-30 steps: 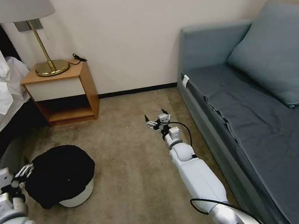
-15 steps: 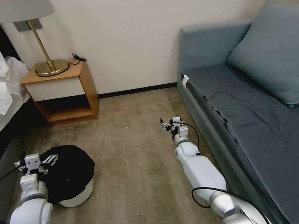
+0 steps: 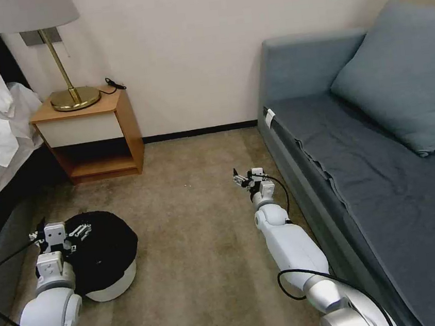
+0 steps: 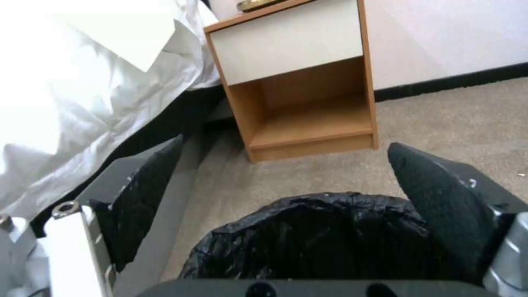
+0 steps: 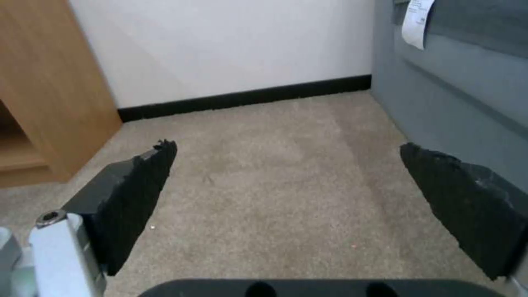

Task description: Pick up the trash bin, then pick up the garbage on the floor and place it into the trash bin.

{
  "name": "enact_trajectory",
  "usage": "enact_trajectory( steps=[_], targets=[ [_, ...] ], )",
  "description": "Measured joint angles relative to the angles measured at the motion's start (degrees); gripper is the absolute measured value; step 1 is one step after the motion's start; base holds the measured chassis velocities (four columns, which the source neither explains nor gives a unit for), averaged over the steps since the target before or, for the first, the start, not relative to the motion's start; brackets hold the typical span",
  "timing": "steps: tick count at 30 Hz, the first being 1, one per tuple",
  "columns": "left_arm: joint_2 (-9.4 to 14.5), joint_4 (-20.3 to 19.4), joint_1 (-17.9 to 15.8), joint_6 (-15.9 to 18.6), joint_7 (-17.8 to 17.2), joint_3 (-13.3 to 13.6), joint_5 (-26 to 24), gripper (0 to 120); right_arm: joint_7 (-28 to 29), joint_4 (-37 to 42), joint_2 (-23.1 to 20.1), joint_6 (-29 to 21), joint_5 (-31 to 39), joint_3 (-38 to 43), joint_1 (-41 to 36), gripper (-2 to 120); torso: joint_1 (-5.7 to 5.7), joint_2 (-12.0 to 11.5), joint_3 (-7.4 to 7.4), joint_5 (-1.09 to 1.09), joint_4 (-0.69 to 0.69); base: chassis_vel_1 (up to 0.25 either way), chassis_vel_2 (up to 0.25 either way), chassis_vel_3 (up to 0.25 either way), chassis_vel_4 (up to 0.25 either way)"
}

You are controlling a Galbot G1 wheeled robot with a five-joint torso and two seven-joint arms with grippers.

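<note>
I see the sofa (image 3: 363, 168) along my right and the nightstand (image 3: 95, 134) by the bed. The trash bin (image 3: 105, 252) stands on the carpet ahead-left. My left hand (image 3: 59, 232) hovers over its near rim, fingers wide. My right hand (image 3: 244, 177) hangs beside the sofa, spread wide, holding nothing.

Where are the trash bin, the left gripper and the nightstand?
trash bin (image 3: 117, 283): head view, white side wall.
left gripper (image 3: 61, 233): head view, between fingertips.
nightstand (image 3: 80, 129): head view, white drawer front.
</note>
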Motion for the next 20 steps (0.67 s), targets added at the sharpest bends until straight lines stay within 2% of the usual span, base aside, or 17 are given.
enact_trajectory(
  steps=[20],
  targets=[
    [-0.06,-0.03,0.03,0.0,-0.07,-0.1,-0.11,100,-0.01,0.14,0.0,-0.02,-0.1,-0.07,-0.07,100,0.0,0.0,0.0,0.0,0.0,0.0,0.0,0.0,0.0]
  ],
)
